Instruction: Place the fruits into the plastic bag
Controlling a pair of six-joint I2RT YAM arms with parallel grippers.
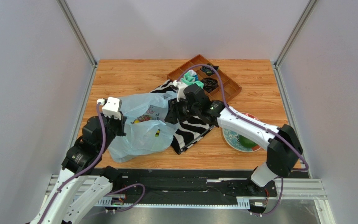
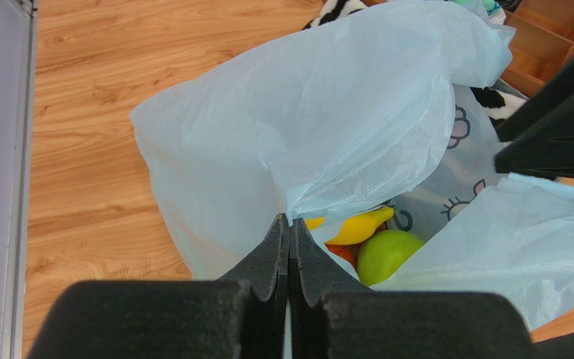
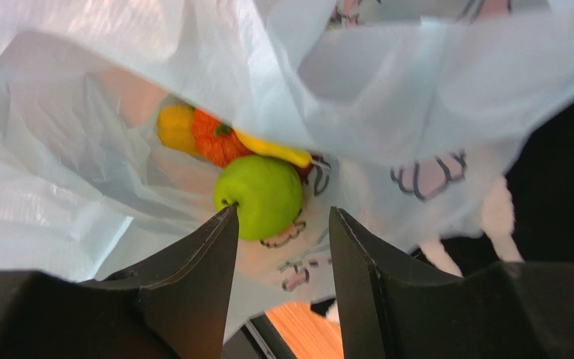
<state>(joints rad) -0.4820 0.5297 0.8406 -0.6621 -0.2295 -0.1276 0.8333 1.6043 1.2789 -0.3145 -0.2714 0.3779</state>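
The light-blue plastic bag [image 1: 141, 128] lies at the table's left, its mouth toward the zebra cloth. My left gripper [image 2: 289, 223] is shut on the bag's near rim and holds it up. Through the mouth I see a yellow banana [image 2: 357, 226], a green apple [image 2: 387, 254] and an orange fruit [image 2: 340, 253]. My right gripper [image 3: 282, 212] stands open at the mouth with nothing between its fingers. Just beyond the fingertips lies the green apple [image 3: 264, 196], with the banana [image 3: 271, 149], the orange fruit [image 3: 215, 142] and a lemon [image 3: 175, 127] behind. A dark green fruit [image 1: 247, 141] sits on a plate.
The plate [image 1: 230, 139] is at the right front, under my right forearm. A zebra-striped cloth [image 1: 192, 131] lies partly under the bag. Behind it, a brown compartment tray [image 1: 227, 87] holds teal-and-white socks [image 1: 191, 79] and dark items. Grey walls enclose the table.
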